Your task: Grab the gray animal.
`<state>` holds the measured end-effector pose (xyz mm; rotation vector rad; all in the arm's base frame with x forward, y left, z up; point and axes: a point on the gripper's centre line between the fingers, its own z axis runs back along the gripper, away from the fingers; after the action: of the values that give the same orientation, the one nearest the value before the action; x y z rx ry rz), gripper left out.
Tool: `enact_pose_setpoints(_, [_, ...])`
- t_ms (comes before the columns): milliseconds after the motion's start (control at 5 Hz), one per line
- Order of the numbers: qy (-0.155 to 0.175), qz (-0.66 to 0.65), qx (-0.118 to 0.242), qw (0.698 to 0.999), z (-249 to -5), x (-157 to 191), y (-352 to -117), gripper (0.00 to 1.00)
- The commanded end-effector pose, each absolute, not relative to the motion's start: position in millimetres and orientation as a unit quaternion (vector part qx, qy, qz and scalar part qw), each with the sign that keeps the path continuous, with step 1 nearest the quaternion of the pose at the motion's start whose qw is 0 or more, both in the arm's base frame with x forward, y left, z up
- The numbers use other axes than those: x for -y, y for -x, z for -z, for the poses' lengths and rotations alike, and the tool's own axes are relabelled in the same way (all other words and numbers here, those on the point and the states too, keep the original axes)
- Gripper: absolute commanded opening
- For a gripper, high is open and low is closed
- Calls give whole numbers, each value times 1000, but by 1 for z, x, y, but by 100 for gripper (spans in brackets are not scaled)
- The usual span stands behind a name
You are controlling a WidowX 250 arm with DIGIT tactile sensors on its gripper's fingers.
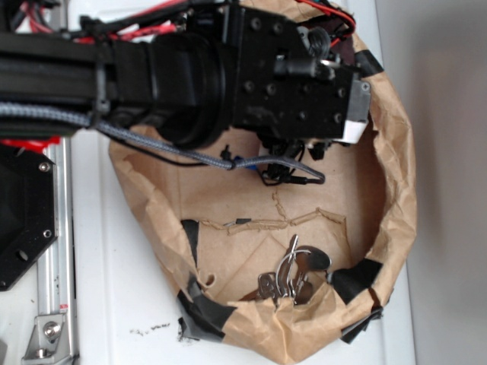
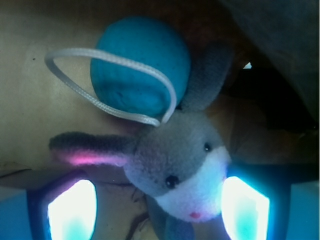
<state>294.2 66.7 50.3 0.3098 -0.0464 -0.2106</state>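
Robot arm [image 1: 152,76]: matte black throughout, boxy link w/ a round ribbed collar toward the wrist. Wrist block [image 1: 297,84] is black w/ several small dark screws in its faces and a white/grey patch at one corner. Red wires [image 1: 144,30] run along the top edge; a grey braided cable [image 1: 46,114] plus thin black leads hang beneath. In the wrist view, pincer fingers [image 2: 72,212] are dark-framed w/ glowing pale-blue pads.

gray animal [image 2: 177,162], cream muzzle, pink-lined ears spread
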Motion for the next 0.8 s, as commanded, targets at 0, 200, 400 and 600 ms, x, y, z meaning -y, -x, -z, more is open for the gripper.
enact_pose_setpoints(0, [-176,85,21,981,-49,-88,-307,100])
enact_pose_setpoints(200, [-181,64,16,981,-42,-91,-307,36])
enact_pose_setpoints(400, [-175,56,34,982,-53,-87,-303,0])
enact_pose_setpoints(600, [-173,50,39,983,-58,-85,-301,0])
